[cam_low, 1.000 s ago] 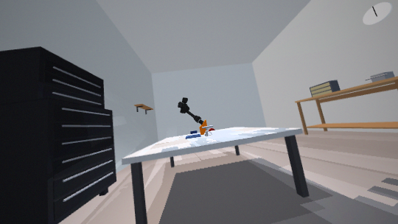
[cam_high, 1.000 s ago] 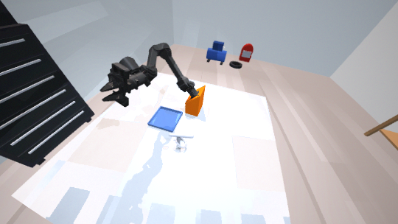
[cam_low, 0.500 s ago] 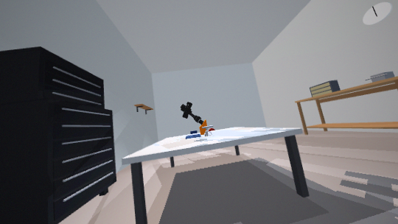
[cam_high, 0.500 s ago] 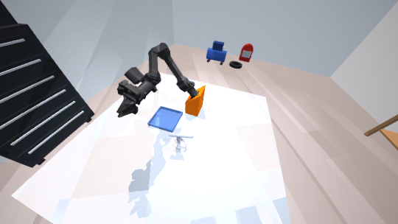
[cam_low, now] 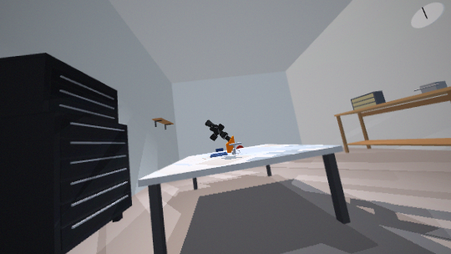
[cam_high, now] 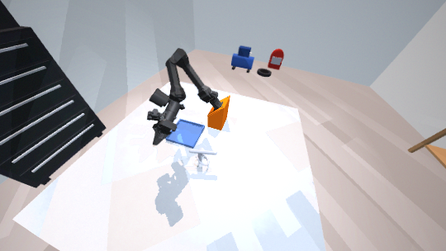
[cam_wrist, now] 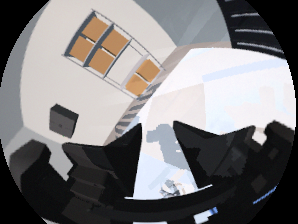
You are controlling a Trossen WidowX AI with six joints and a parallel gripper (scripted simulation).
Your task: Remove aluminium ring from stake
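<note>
The step in hand looks like the approach: the ring is not yet off the stake. In the top view it shows as a thin pale loop at the stake's foot, under the cross-bar; whether it lies flat or leans, and where its tab points, is too small to tell.

The gripper is released, its fingers parted with nothing between them. It hangs above the counter. Taking the stake as the centre of a clock in the top view, the gripper stands toward ten o'clock, the blue tray toward eleven, and the orange block that the arm rises from toward one.

The next move calls for bringing the fingers toward four o'clock in that view and down beside the stake, low enough to pinch the ring or its tab without knocking the cross-bar. A straight lift would probably jam under the bar, so the ring likely needs tilting and threading over one end, then the other, before it goes to the tray.
</note>
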